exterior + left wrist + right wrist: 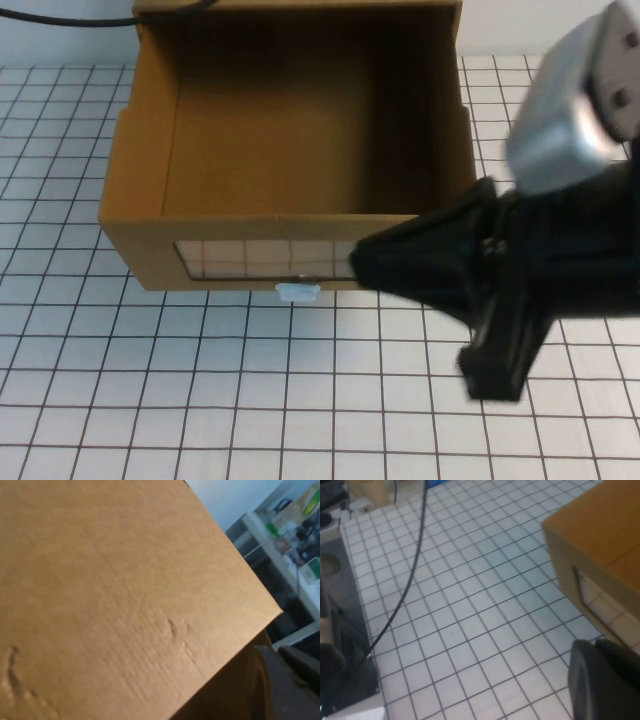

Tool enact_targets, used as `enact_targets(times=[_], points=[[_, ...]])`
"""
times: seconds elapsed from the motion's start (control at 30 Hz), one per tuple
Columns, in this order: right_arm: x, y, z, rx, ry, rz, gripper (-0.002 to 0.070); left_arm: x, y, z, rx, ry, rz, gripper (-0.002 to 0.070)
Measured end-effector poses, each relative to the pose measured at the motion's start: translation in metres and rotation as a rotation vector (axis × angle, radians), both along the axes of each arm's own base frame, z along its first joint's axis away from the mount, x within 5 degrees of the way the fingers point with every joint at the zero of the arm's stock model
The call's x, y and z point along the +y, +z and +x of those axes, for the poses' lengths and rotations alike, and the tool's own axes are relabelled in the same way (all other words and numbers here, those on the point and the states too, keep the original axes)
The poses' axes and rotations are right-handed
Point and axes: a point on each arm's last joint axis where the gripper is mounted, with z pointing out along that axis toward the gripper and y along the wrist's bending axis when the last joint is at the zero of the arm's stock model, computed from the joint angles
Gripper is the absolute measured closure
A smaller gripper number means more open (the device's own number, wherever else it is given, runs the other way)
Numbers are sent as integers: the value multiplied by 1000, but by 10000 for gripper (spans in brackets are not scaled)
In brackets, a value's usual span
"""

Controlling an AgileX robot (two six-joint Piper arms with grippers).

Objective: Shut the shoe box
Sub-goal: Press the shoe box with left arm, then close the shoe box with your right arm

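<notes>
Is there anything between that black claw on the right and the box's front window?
Nothing shows there. In the high view the right gripper overlaps the window end of the shoe box; whether it touches is unclear. The left gripper is out of sight; its wrist camera shows mostly cardboard.

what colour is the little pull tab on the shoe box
White; the pull tab shows best in the high view.

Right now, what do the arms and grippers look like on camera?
High view: the right gripper is matte black and wedge-shaped, with a blocky black link and a rounded silver-grey housing above it, in front of the shoe box. The left gripper appears only as a dark, rounded edge in its wrist view. No markings visible.
</notes>
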Motion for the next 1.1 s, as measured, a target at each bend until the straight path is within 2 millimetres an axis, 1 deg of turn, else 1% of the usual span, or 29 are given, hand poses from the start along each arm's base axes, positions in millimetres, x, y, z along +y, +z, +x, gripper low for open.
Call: enact_targets(times=[0.1, 0.17, 0.23, 0.33, 0.43, 0.53, 0.73, 1.0, 1.1], points=[[29, -7, -9, -39, 81, -61, 689, 15, -8, 11, 55, 14, -79, 680], [48, -12, -14, -70, 113, -127, 689, 19, -12, 15, 78, 17, -102, 680], [66, -17, -15, -110, 124, -218, 689, 18, -14, 16, 102, 16, -112, 680], [89, -20, -14, -182, 112, -341, 689, 17, -16, 18, 136, 26, -138, 680], [107, -19, -8, -215, 79, -397, 689, 17, -16, 20, 155, 55, -151, 680], [115, -14, -1, -227, 42, -397, 689, 19, -19, 21, 175, 89, -135, 680], [119, -19, 6, -270, 21, -438, 689, 27, -30, 24, 211, 173, -9, 680], [122, -19, 7, -284, 18, -434, 689, 28, -29, 25, 202, 190, 5, 680], [122, -21, 10, -319, 14, -459, 689, 28, -34, 29, 215, 187, 2, 680]])
